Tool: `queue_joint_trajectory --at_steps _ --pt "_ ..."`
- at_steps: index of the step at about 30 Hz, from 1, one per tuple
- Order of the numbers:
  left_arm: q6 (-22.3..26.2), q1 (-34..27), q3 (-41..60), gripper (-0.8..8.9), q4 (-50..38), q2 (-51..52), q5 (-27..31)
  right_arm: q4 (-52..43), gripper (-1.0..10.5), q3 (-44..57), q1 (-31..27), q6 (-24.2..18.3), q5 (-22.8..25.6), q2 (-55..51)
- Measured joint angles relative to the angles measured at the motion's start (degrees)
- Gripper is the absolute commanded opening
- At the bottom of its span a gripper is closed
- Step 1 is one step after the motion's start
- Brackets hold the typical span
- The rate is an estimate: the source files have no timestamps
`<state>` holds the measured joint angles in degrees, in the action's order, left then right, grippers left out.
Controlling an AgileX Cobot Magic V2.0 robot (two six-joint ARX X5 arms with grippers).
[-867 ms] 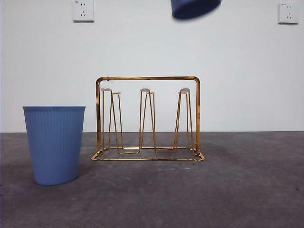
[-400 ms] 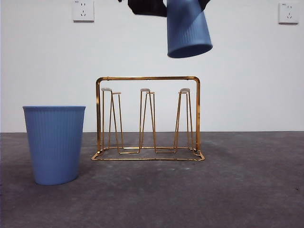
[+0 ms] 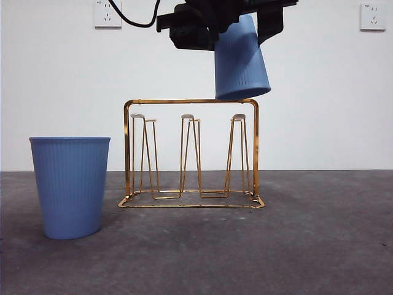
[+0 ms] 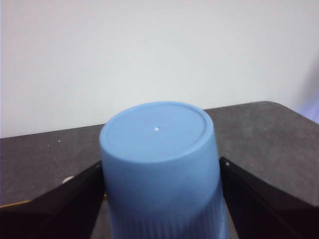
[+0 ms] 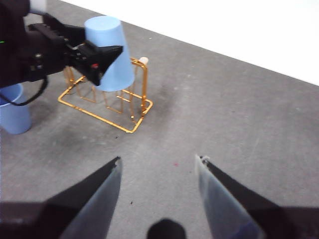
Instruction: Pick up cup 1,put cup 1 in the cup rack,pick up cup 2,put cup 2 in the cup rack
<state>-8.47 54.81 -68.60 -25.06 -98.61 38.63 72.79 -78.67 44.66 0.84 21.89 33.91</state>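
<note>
1. Blue ribbed plastic forms the inverted cup (image 3: 241, 58), which the left gripper (image 3: 224, 18) clamps between its two black jaws, mouth downward and slightly tilted.
2. From the front, the cup's open rim hangs just above the top bar of the cup rack (image 3: 191, 153), over its right-hand end; whether rim and bar touch cannot be told.
3. The left wrist view shows the cup's flat base (image 4: 155, 132) facing the camera, with a jaw pressed against each side of the cup wall.
4. The gold wire rack stands on the grey table (image 3: 307, 246), its white-tipped prongs upright and bare.
5. A second blue cup (image 3: 70, 186) stands upright on the table just beside the rack, on the side away from the held cup.
6. The right gripper (image 5: 158, 167) hovers well apart from the rack, jaws partly open and holding nothing.
7. From the right wrist view, the left arm (image 5: 35, 50) reaches over the rack with the cup above one end.
</note>
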Motion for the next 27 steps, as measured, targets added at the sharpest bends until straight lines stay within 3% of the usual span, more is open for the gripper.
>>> queue_joint_trajectory --at_steps 27 --pt "-3.0 -1.3 -0.4 -0.06 -1.2 -7.4 1.7 0.9 2.6 0.0 0.0 0.0 -4.3 0.0"
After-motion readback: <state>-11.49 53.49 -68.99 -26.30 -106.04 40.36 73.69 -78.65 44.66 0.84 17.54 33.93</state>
